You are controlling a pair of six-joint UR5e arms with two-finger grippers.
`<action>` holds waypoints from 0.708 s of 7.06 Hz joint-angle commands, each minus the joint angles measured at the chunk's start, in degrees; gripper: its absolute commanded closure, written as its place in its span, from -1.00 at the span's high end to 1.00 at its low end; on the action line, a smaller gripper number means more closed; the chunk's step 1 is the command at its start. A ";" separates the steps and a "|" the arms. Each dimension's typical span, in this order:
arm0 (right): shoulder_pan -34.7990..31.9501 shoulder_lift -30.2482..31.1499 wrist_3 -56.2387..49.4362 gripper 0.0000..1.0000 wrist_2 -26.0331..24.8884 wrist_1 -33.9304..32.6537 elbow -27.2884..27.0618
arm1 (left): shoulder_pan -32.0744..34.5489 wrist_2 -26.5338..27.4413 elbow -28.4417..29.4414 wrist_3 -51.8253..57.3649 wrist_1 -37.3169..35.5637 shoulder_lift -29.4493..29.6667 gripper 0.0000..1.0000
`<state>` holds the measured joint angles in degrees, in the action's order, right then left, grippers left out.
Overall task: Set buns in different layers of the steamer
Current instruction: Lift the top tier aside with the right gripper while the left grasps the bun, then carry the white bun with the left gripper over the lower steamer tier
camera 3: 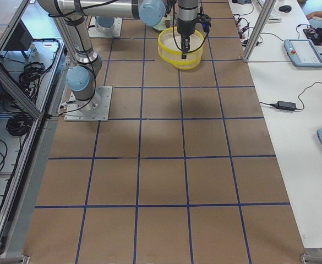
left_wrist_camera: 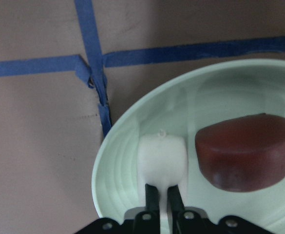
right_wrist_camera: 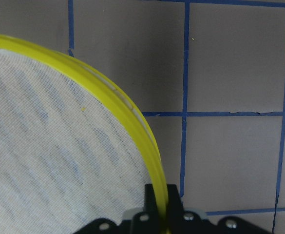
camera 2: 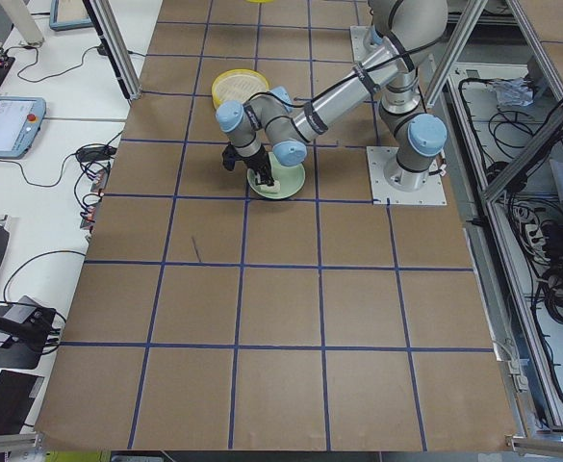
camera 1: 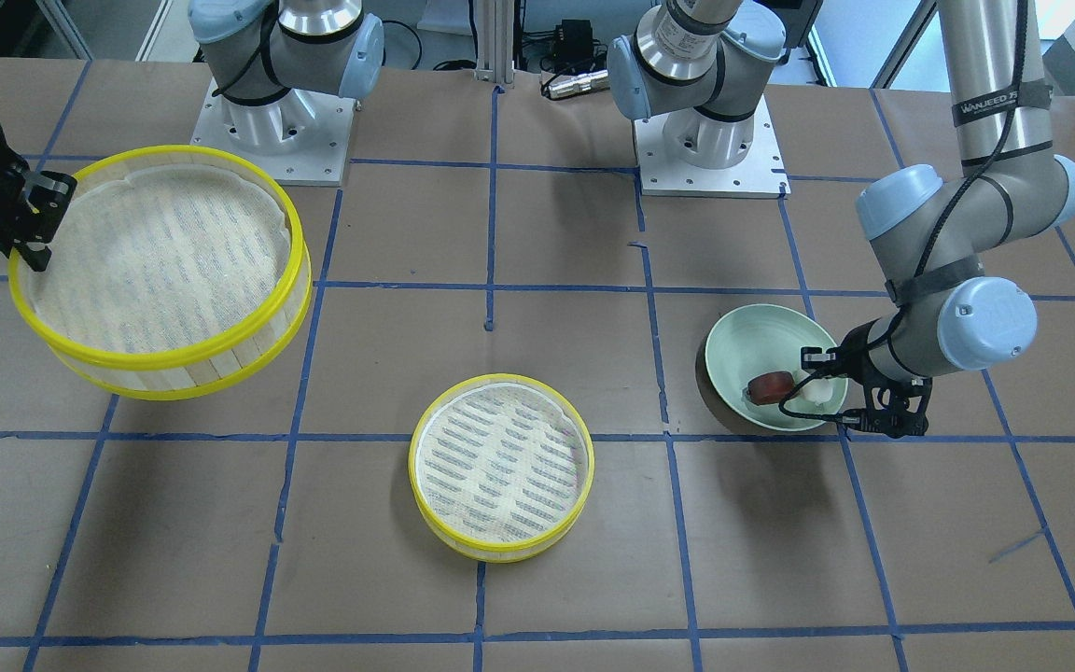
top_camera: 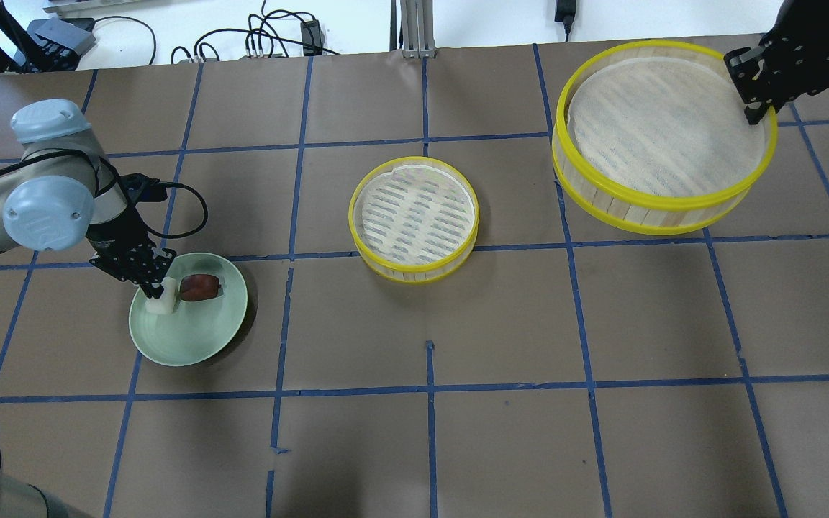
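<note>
The white bun [left_wrist_camera: 161,158] and the dark reddish-brown bun [left_wrist_camera: 244,151] lie side by side in the pale green plate [left_wrist_camera: 132,146]. My left gripper [left_wrist_camera: 162,195] reaches into the plate, and its fingers pinch the near end of the white bun [top_camera: 159,302]. One steamer layer [top_camera: 386,266] stands empty on the table's middle. My right gripper [top_camera: 753,115] is shut on the yellow rim [right_wrist_camera: 127,112] of the other steamer layer [top_camera: 637,205] and holds it above the table, a little tilted. That layer is empty too.
Brown paper with a grid of blue tape covers the table. Both arm bases [camera 1: 272,131] stand on metal plates on the robot's side. The left arm's wrist [camera 1: 967,224] hangs over the table next to the plate [camera 1: 752,336].
</note>
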<state>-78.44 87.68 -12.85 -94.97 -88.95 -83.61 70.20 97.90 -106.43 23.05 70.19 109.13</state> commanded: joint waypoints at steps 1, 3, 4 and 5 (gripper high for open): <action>0.21 -0.05 -0.33 -0.95 0.31 0.54 0.20 | 1.08 -0.34 1.74 0.51 -1.19 -5.56 -0.89; 0.21 -0.05 -0.42 -0.95 0.66 0.54 -0.32 | 6.05 -5.66 2.01 -0.97 1.08 -12.77 -0.89; 0.13 -0.23 -0.42 -0.95 0.66 0.54 -0.33 | 12.10 -6.23 4.10 -7.95 1.01 -12.80 -0.90; 0.13 -0.14 -0.42 -0.95 0.57 0.54 -0.33 | 19.29 -6.41 6.30 -16.54 0.31 -12.20 -0.89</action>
<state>-78.27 87.53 -13.26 -94.36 -88.42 -83.89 81.72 92.32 -102.47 15.28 70.87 97.05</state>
